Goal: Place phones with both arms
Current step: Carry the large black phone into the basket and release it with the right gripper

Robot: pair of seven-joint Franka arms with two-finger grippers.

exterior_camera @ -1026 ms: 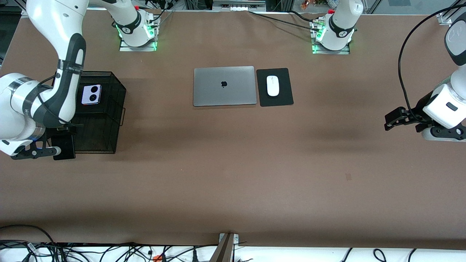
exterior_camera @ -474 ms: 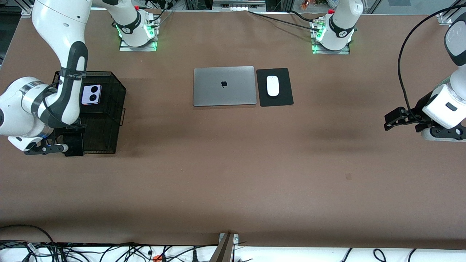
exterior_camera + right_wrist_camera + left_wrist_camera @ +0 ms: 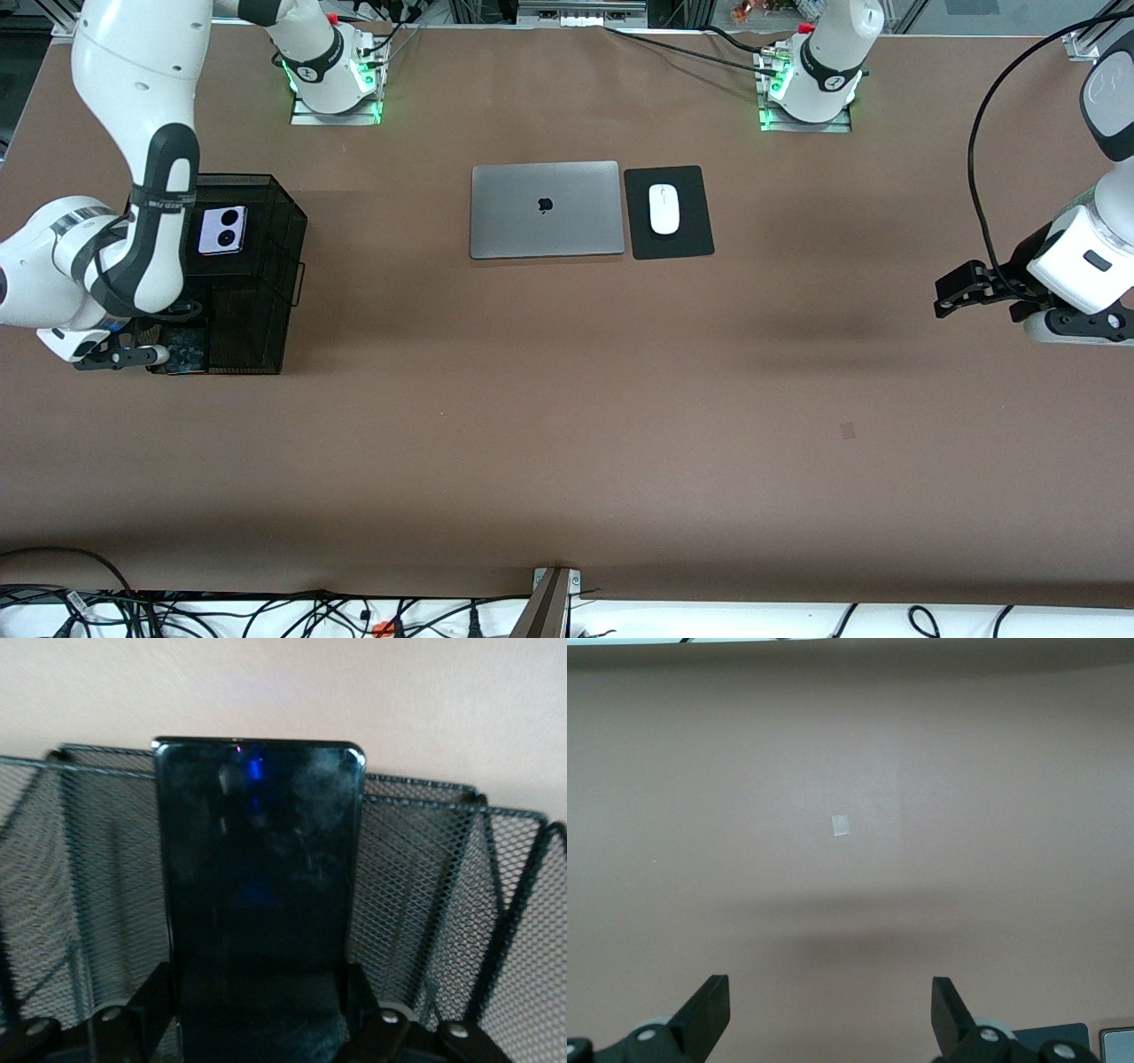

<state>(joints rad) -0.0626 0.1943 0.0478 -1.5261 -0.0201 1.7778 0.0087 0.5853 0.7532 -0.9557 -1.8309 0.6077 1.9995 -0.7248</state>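
Observation:
My right gripper (image 3: 168,352) is shut on the long black slab phone (image 3: 186,351) at the end of the black mesh basket (image 3: 266,266) nearer the front camera. In the right wrist view the slab (image 3: 259,877) sits between the fingers of the right gripper (image 3: 259,1014), with mesh walls (image 3: 416,886) on both sides. The lilac phone with two black circles (image 3: 221,230) lies in the basket, farther from the front camera. The small black folded phone is hidden. My left gripper (image 3: 952,297) waits open and empty over bare table at the left arm's end; its fingers (image 3: 709,1014) stand wide apart.
A closed grey laptop (image 3: 546,210) lies mid-table near the bases. Beside it, a white mouse (image 3: 664,209) rests on a black pad (image 3: 691,239). A small pale mark (image 3: 848,431) is on the brown table, also in the left wrist view (image 3: 842,825).
My right gripper has lowered the black slab at the basket's near end. The left arm has not moved.

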